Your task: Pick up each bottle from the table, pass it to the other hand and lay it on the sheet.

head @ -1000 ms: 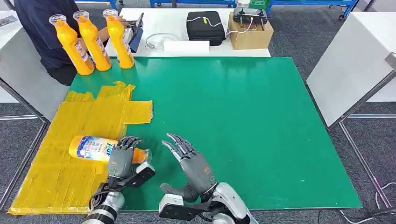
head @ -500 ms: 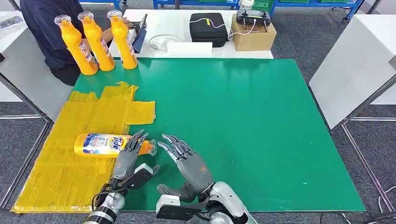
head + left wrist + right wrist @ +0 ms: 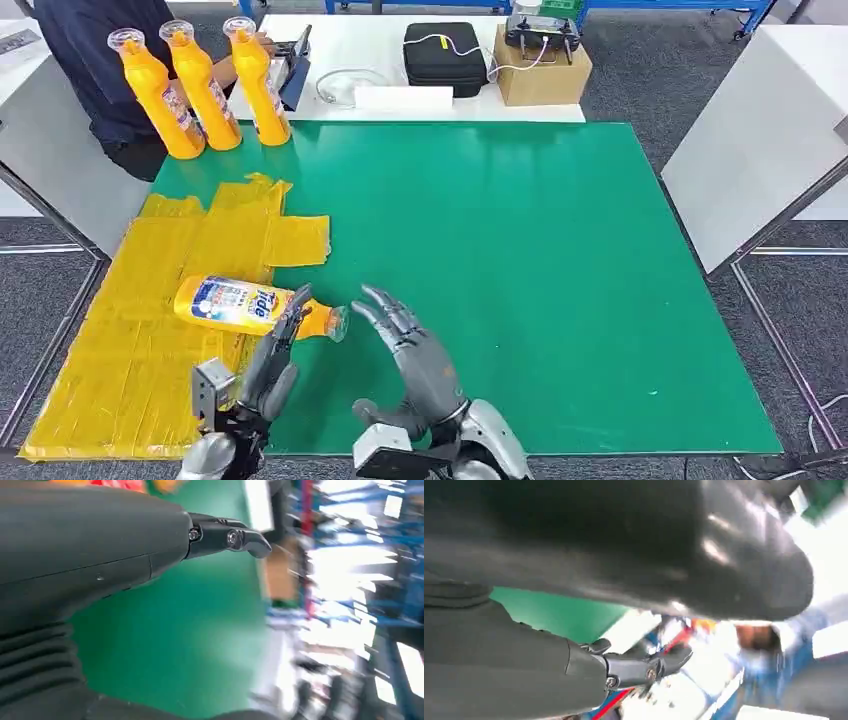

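One bottle [image 3: 243, 306] flat across the sheet [image 3: 130, 350], cap toward right hand [image 3: 418, 362].

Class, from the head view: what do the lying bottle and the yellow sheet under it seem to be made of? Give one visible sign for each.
Lying bottle: probably smooth, opaque plastic, with an even orange-yellow colour, a printed label and a clear cap. Yellow sheet: likely thin plastic film or taped strips, with a slight sheen, visible seams and a crumpled far edge.
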Robot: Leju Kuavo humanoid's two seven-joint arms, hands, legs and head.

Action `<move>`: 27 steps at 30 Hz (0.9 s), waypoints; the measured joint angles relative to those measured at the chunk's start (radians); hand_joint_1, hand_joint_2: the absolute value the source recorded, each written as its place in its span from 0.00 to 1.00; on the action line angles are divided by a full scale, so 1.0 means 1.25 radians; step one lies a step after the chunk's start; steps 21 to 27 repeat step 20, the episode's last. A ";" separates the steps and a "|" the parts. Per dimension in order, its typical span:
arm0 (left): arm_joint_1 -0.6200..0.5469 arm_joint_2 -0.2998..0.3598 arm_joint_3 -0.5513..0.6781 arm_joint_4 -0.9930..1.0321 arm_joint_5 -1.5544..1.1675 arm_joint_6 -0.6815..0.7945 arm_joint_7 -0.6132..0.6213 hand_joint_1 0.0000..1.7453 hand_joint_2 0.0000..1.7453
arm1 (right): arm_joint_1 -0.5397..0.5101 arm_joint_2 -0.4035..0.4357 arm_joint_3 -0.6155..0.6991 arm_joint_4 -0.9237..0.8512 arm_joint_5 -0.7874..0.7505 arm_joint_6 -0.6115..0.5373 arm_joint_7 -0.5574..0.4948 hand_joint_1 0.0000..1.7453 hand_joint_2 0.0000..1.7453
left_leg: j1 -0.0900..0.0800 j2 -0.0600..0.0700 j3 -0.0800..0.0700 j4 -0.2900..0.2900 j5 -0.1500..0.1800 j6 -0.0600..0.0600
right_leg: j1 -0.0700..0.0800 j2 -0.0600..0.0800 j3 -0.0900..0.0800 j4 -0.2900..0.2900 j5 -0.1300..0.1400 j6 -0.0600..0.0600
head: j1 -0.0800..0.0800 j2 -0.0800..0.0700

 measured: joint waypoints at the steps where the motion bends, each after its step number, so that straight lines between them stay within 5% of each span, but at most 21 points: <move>1: 0.017 -0.009 0.002 -0.034 -0.002 -0.011 0.000 0.00 0.00 | 0.017 0.005 -0.015 -0.012 -0.020 -0.022 -0.016 0.00 0.00 | 0.000 0.000 -0.001 0.000 0.000 0.000 | 0.000 0.000 -0.001 0.000 0.000 0.000 | 0.000 0.000; 11: 0.145 -0.069 -0.008 -0.248 -0.039 0.060 0.002 0.00 0.00 | 0.129 0.011 -0.100 -0.052 -0.192 -0.056 -0.138 0.00 0.00 | 0.000 0.002 -0.004 0.000 -0.003 0.000 | 0.000 0.002 -0.005 0.000 -0.001 0.000 | 0.000 0.000; 27: 0.189 -0.072 -0.032 -0.317 -0.053 0.114 0.003 0.00 0.00 | 0.183 0.015 -0.142 -0.073 -0.196 -0.066 -0.160 0.00 0.00 | 0.000 0.003 -0.004 0.000 -0.003 0.000 | 0.000 0.003 -0.005 0.000 -0.001 0.000 | 0.000 0.000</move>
